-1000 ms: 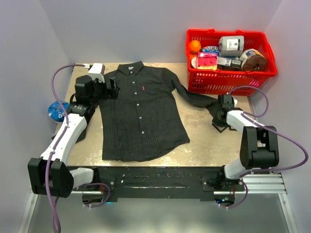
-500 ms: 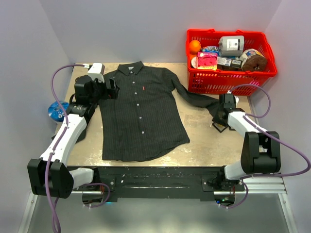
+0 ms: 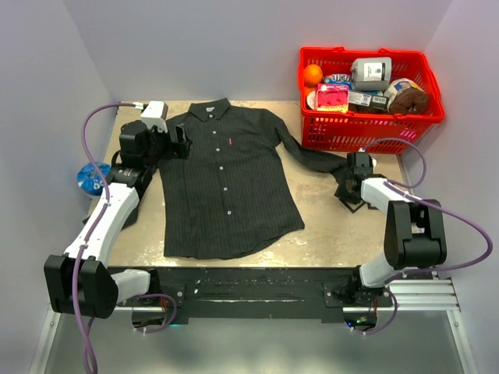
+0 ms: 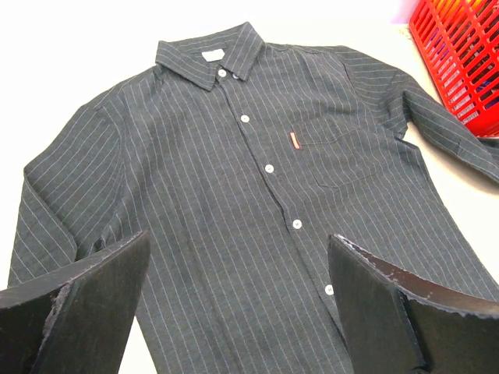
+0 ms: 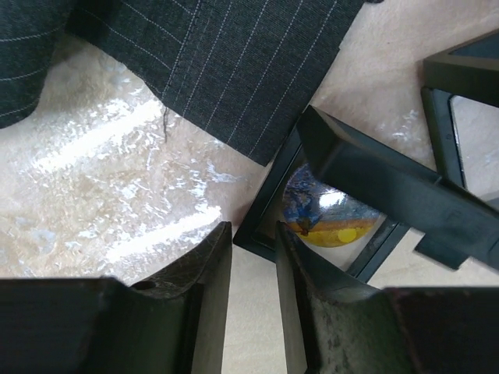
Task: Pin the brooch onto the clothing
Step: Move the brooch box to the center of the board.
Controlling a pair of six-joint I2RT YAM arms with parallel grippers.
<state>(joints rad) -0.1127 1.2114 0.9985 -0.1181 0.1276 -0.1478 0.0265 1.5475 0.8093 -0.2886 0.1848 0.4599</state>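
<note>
Beige table (image 3: 327, 234), dark striped shirt (image 3: 226, 187) laid flat on it, buttons up, collar toward the back.
Left gripper (image 4: 240, 241) hangs over the shirt's front, jaws spread wide, nothing in them. Right gripper (image 5: 251, 234) is near the sleeve cuff (image 5: 234, 78), jaws parted just a crack and empty, right at a little black box (image 5: 269, 234) with the round blue-and-yellow brooch (image 5: 323, 214) inside.

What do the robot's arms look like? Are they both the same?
Yes, they match. The left arm and right arm have smooth white links between chunky black joints. A thin purple cable loops along each one. Their fingers are flat, dark wedges with rough, frayed-looking edges.
</note>
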